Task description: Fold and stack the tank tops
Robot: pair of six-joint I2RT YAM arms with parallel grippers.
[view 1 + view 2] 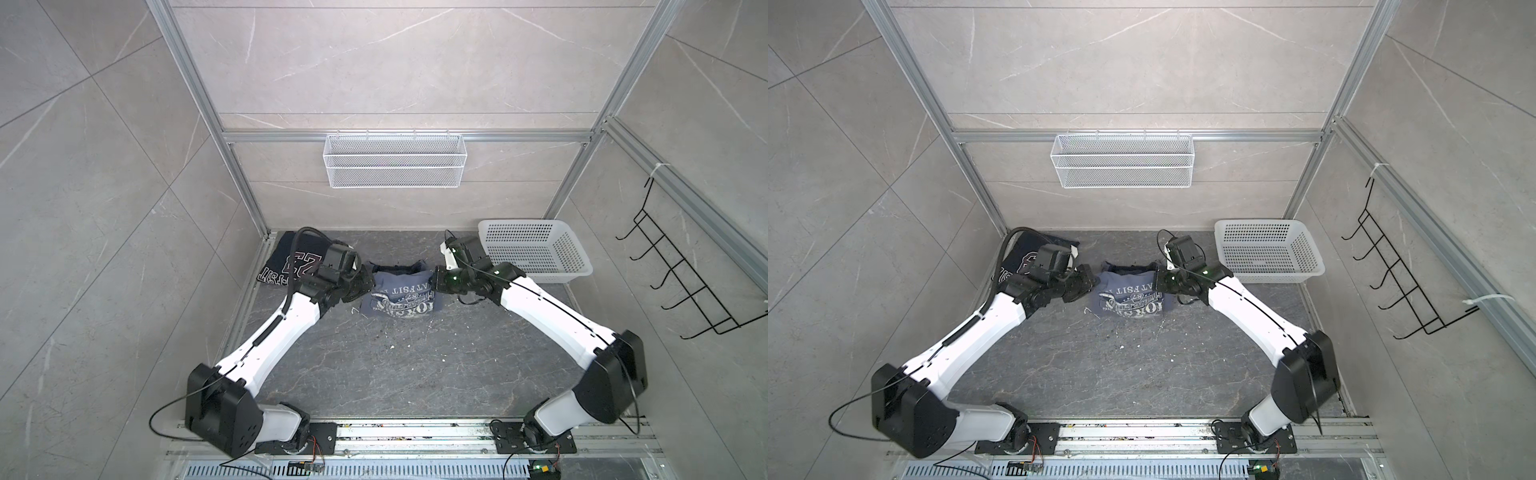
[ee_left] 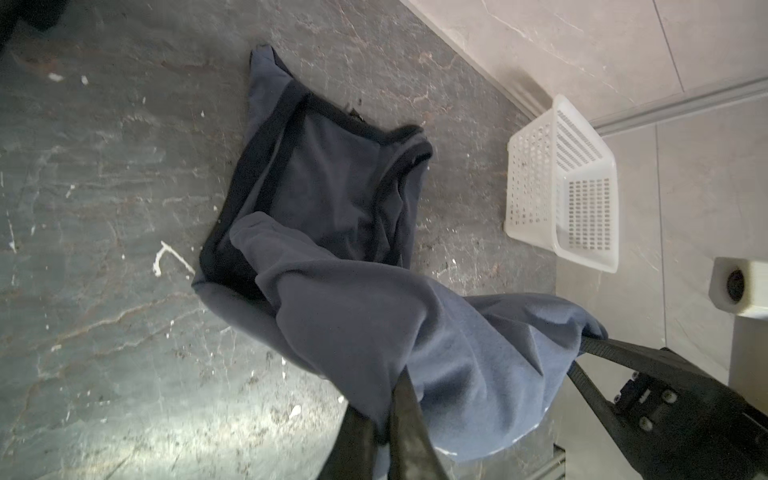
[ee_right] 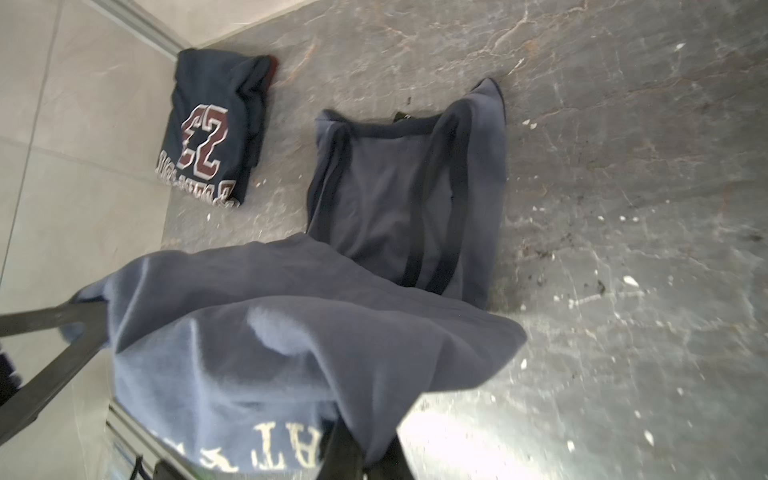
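— Two pinches carry one hem, so what fails first?
— Uneven travel, I'd judge. If either arm leads, the slate-blue tank top (image 1: 401,297) lands skewed over its straps, or its flat half drags across the table (image 1: 395,365) and bunches.
— And the claws?
— Fully closed, both. The left gripper (image 2: 395,390) and the right gripper (image 3: 353,449) each clamp the raised hem, mid-table toward the far edge. So thin a bite could slip out.
— The other shirt?
— Folded, the navy "23" tank top (image 3: 203,137) lies in the table's far left corner.
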